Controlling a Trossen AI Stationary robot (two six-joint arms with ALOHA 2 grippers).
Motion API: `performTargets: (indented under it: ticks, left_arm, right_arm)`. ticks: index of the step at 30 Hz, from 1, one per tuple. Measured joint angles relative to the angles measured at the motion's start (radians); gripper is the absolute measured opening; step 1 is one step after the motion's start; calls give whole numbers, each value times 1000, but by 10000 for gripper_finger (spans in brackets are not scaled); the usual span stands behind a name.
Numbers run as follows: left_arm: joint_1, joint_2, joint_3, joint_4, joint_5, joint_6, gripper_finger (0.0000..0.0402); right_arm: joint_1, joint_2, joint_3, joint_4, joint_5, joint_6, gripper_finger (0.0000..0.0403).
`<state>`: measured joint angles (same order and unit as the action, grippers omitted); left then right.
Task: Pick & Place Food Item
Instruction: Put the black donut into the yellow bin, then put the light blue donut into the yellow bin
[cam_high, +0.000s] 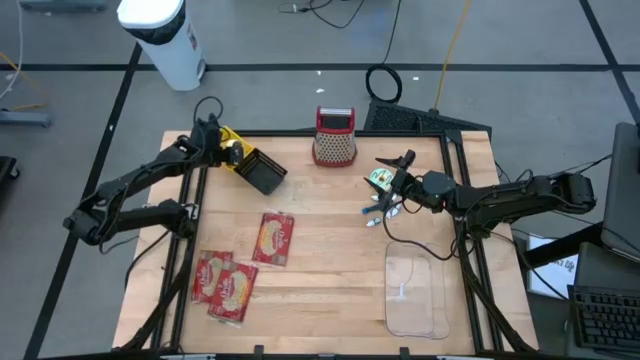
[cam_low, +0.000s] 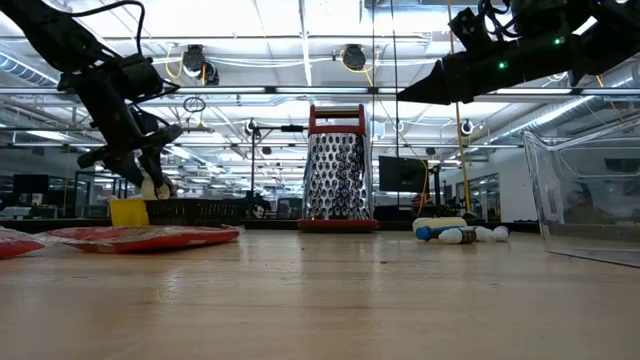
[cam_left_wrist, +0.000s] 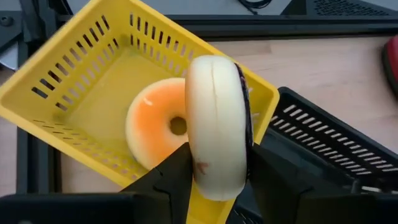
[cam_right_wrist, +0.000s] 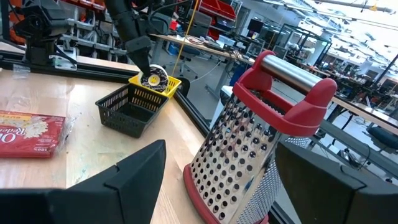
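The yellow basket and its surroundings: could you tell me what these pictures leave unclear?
- Yellow basket: corners cut off by the left wrist view's edges.
- Orange donut: partly hidden behind the white donut in the left gripper.
- Black basket: its inside is cropped in that view.

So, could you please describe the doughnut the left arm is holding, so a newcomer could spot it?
Find the yellow slotted plastic basket at the table's far left corner. Above it, the left gripper pinches a cream doughnut upright on edge; the orange-glazed doughnut lies inside.
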<state>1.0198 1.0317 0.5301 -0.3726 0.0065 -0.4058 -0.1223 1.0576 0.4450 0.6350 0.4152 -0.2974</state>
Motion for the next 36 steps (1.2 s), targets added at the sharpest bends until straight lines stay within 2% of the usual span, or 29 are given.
performTargets:
  ticks: [3, 9, 13, 15, 21, 26, 31, 36]
  left_arm:
    - [-13, 0, 0, -28, -2, 4, 185]
    - [-29, -4, 0, -71, -18, -14, 276]
    - [-30, -37, 1, -70, -11, -24, 312]
    - [-34, -63, 1, -79, -49, -22, 321]
    - [-34, -132, 2, -117, -79, -16, 327]
    - [-34, -199, 2, -183, -93, -27, 312]
    - [-47, -265, 2, -163, -56, -51, 294]
    - [-100, -325, 2, -44, 39, -71, 283]
  right_arm:
    - [0, 0, 0, 0, 0, 0, 293]
    - [0, 0, 0, 0, 0, 1, 293]
    - [0, 0, 0, 0, -1, 1, 293]
    - [0, 0, 0, 0, -1, 1, 293]
    - [0, 0, 0, 0, -1, 2, 293]
    - [0, 0, 0, 0, -1, 2, 293]
    - [0, 0, 0, 0, -1, 1, 293]
    - [0, 0, 0, -6, -1, 4, 293]
